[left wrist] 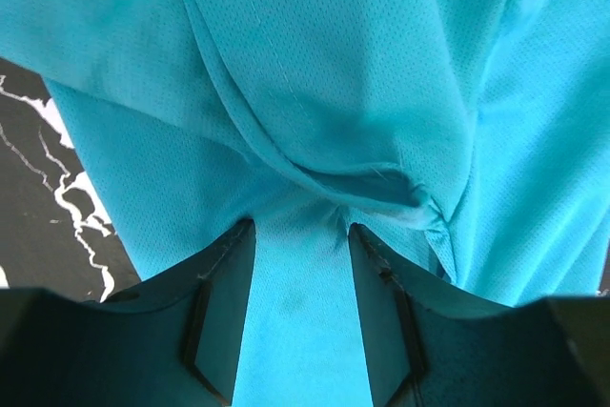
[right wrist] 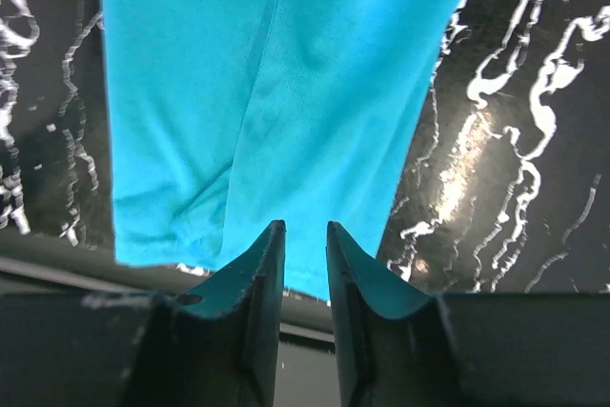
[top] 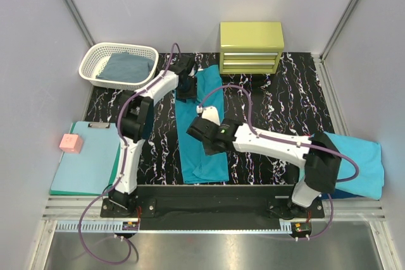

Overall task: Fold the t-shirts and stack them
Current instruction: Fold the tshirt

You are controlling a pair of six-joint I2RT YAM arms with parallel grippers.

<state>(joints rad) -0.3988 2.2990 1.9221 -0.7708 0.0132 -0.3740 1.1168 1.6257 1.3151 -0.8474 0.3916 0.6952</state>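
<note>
The teal t-shirt lies as a long, narrow folded strip down the middle of the black marbled mat. My left gripper is at the strip's far end. In the left wrist view it stands open with the shirt's cloth spread between and bunched just beyond its fingertips. My right gripper hovers over the middle of the strip. Its jaws are slightly open with nothing between them, above the shirt's near hem.
A white basket at the back left holds a folded dark blue shirt. A yellow-green drawer chest stands at the back. A mint clipboard with a pink block lies left. A lighter turquoise shirt lies at the right.
</note>
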